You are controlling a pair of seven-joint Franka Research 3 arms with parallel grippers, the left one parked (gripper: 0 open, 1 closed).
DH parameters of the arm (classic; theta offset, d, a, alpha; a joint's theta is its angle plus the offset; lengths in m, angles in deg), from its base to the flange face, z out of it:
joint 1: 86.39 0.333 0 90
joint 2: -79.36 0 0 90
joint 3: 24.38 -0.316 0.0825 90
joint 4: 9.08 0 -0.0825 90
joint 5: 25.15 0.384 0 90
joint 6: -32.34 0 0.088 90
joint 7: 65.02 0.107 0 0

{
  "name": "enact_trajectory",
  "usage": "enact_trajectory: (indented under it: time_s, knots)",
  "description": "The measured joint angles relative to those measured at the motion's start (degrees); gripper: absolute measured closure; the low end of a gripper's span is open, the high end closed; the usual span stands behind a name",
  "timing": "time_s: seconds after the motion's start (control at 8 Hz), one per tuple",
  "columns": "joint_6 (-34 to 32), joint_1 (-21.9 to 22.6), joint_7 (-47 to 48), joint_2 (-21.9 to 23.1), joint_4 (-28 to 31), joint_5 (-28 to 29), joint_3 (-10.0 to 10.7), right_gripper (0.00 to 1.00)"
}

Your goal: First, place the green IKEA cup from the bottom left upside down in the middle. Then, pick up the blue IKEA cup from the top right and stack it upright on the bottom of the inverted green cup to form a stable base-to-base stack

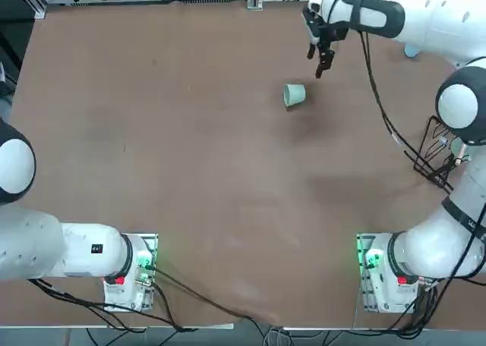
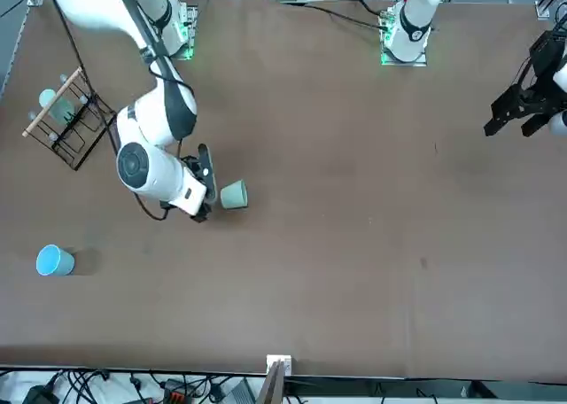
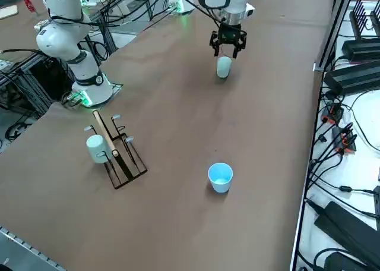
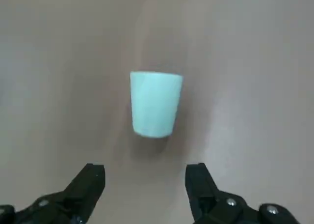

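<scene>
Across the brown desk [image 1: 213, 171], you have the green cup [image 1: 295, 95] just to the left of the right end effector and nearer the arm bases, on its side, yet to be turned mouth down so its base can serve as the platform for the stack. Your right end effector [image 1: 317, 63] has its fingers spread with nothing between them, which leaves the cup lying free. Well to its right, the blue cup [image 3: 220, 177] stands upright, the way you'll want it for base-to-base contact. Farthest right, and nearer the bases, a wire rack [image 3: 105, 132] holds another pale cup [image 3: 97, 147].
</scene>
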Motion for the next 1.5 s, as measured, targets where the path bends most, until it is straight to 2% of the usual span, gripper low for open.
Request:
enact_trajectory:
  time_s: [0.62,1.12,1.5]
  knots:
    - [13.4,-0.7,0.0,-1.8,8.1,2.8,-0.2,0.0]
    - [19.9,-1.7,0.0,-1.9,13.2,5.6,-0.4,0.0]
    - [22.0,-1.7,0.0,-2.1,13.9,5.7,-1.2,0.0]
